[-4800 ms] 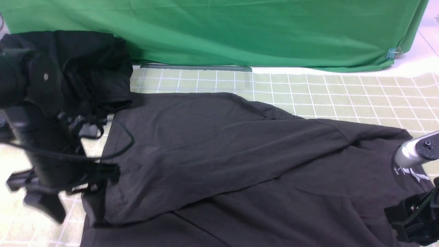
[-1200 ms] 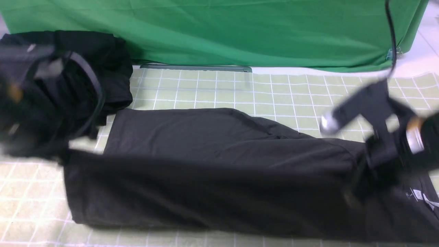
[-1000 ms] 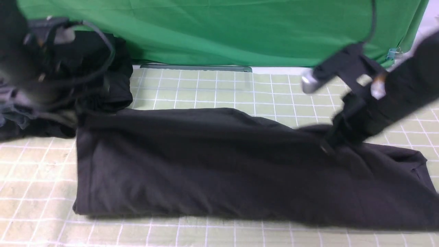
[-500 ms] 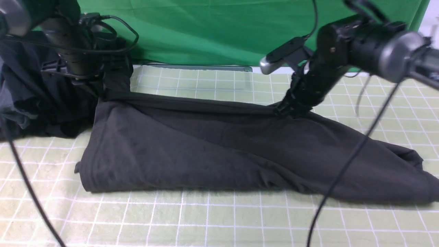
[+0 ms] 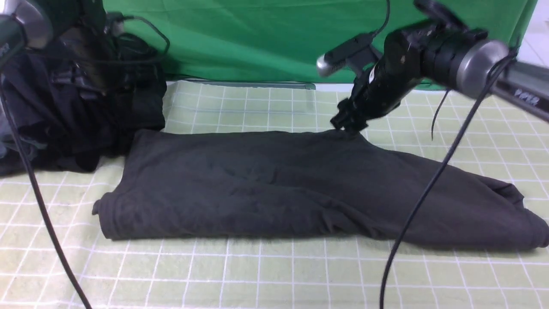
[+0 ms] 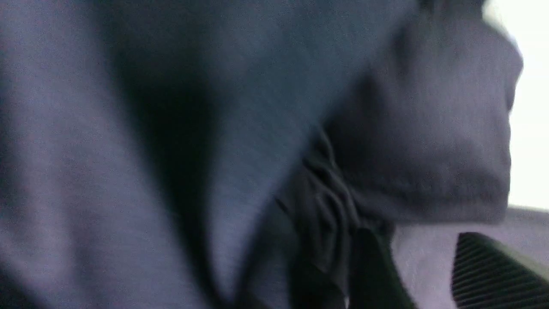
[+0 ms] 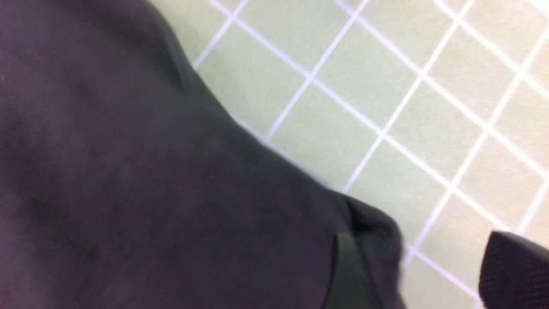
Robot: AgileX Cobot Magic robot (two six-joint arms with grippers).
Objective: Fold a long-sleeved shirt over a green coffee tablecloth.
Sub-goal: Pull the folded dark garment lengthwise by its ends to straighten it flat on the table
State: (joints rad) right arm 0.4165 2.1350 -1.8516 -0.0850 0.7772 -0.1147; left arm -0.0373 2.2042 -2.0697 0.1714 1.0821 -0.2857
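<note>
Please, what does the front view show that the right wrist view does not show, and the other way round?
Only the front view: the whole folded shirt, the black pile of clothes on the left, the plain green sheet behind, the left arm and the right arm.
Only the right wrist view: the right gripper from close, its fingers apart, one finger beside the shirt's edge.
Both: the dark shirt lying on the checked tablecloth.
</note>
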